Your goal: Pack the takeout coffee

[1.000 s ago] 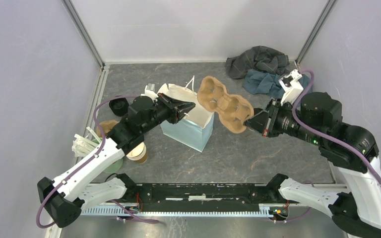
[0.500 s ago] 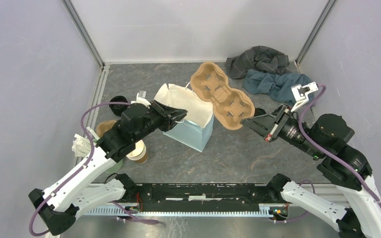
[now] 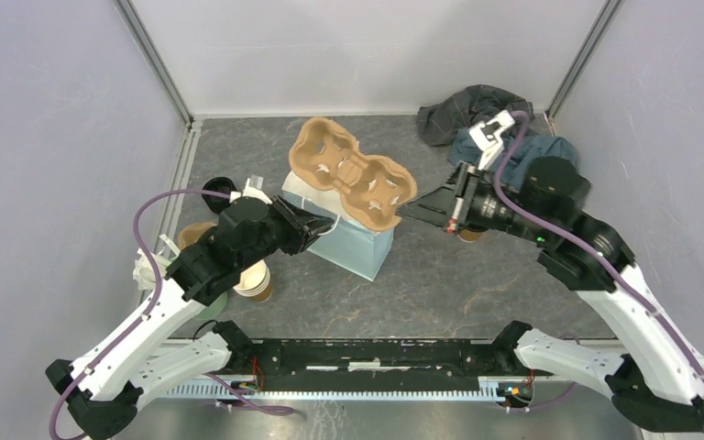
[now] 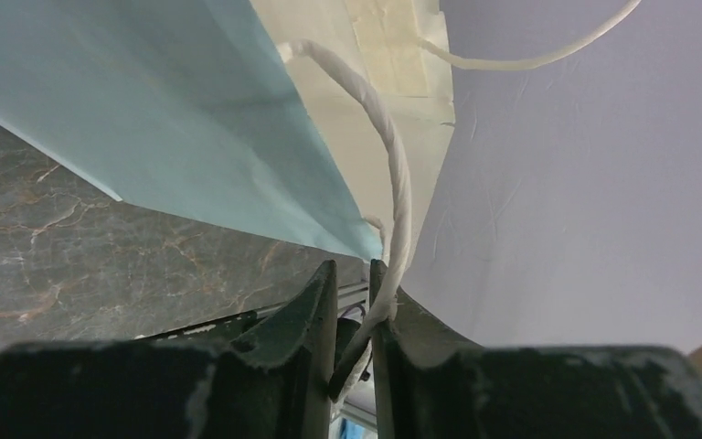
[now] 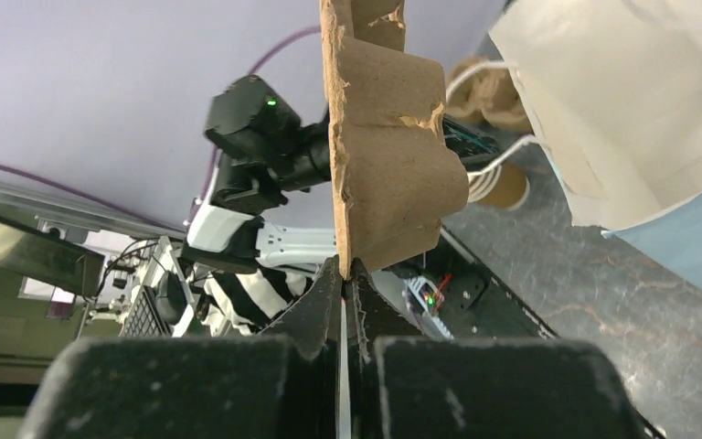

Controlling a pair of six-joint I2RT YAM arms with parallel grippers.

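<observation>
My right gripper is shut on the edge of a brown cardboard cup carrier and holds it flat in the air over the open mouth of a pale blue paper bag. In the right wrist view the carrier stands edge-on above the closed gripper, with the bag to the right. My left gripper is slightly open around the bag's white cord handle at the bag's near left rim. A small brown bit shows under my right arm; I cannot tell whether it is the takeout coffee.
A stack of lidless brown cups and a pale green cup of white sticks stand at the left, with a black round thing behind them. Crumpled grey and blue cloths lie at the back right.
My right arm has swung the carrier left and forward, from beside the bag to over its mouth. My left gripper has drawn back slightly, still around the handle.
</observation>
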